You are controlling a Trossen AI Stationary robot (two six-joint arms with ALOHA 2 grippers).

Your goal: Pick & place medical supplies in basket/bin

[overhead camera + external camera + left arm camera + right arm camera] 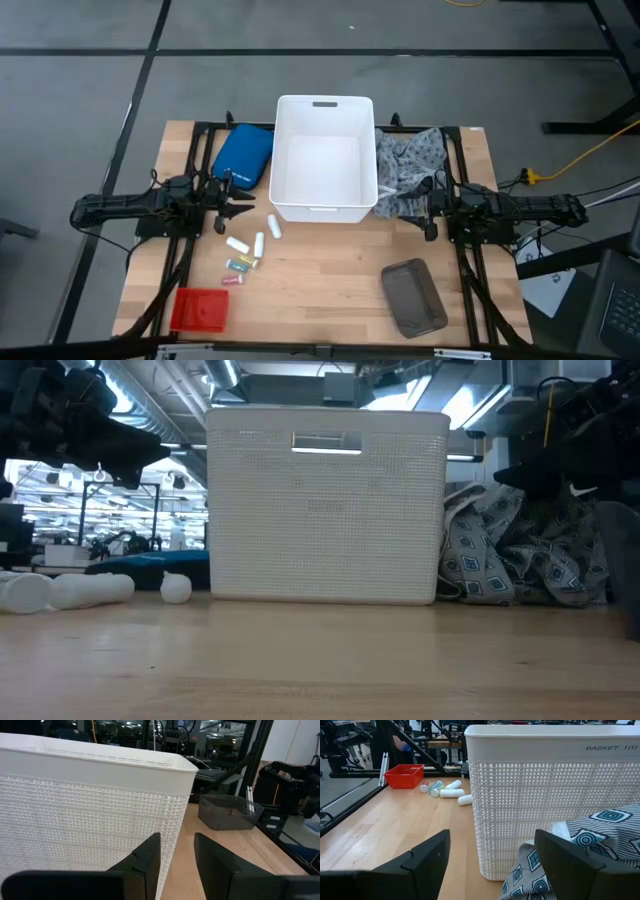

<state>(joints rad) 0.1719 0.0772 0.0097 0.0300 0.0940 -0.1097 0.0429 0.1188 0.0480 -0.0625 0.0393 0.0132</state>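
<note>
Nearest the front edge of the light wooden table (330, 285), a small red plastic mesh tray (199, 309) is seen at the left and a grey translucent rectangular tray (414, 297) at the right. Just beyond the red tray, the tiny pastel packets (238, 266) and the finger-sized white cylindrical rolls (256, 238) are scattered together on the wood, near the front left corner of the large deep white rectangular plastic tub (324, 160). The left gripper (240, 203) is held just beside the tub's left wall, its fingers (145, 862) parted a little with nothing between them. The right gripper (428, 205) is set at the tub's right side, its fingers (427, 855) spread wide and empty over the grey-and-white patterned cloth (407, 170), which is bunched against the tub's right wall. A blue zipped pouch (243, 156) is lying against the tub's left wall, farther back.
</note>
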